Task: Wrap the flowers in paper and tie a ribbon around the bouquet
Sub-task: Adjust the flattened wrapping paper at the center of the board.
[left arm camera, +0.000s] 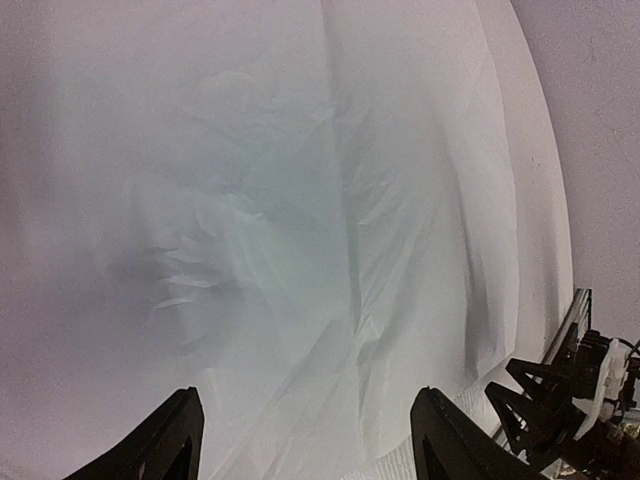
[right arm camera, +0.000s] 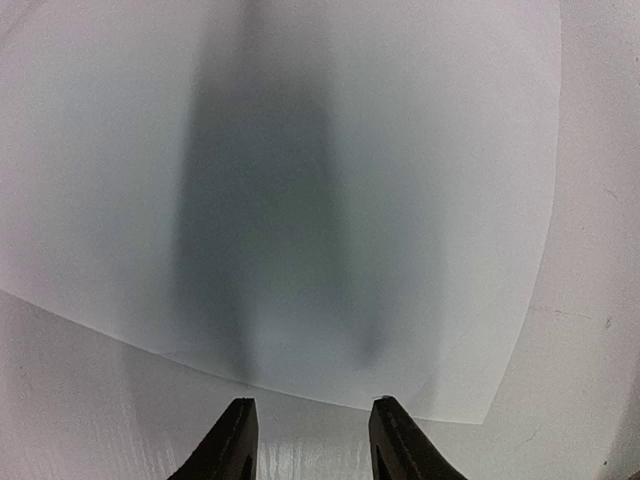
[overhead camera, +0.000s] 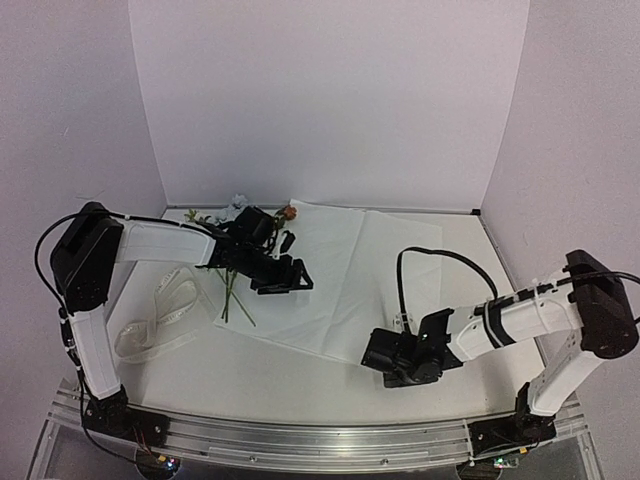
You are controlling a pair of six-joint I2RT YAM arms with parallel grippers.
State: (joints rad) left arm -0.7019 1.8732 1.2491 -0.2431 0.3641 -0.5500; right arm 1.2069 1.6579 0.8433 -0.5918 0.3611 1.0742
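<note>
One sheet of paper (overhead camera: 350, 265) laid flat; nothing gripped

Paper lies mid-worktop (overhead camera: 260, 380). Flowers (overhead camera: 230, 295) lie at its left edge, partly hidden under the left gripper (left arm camera: 305, 420), which hovers over the sheet with jaws wide and empty. Ribbon (overhead camera: 165, 312) lies loose further left. Right gripper (right arm camera: 310, 425) sits low at the paper's near edge, jaws apart, empty.

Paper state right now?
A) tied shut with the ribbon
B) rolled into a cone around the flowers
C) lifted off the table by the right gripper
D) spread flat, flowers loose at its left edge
D: in the top view the paper lies spread flat, the flowers lie unwrapped at its left edge, and the ribbon sits untied further left.
</note>
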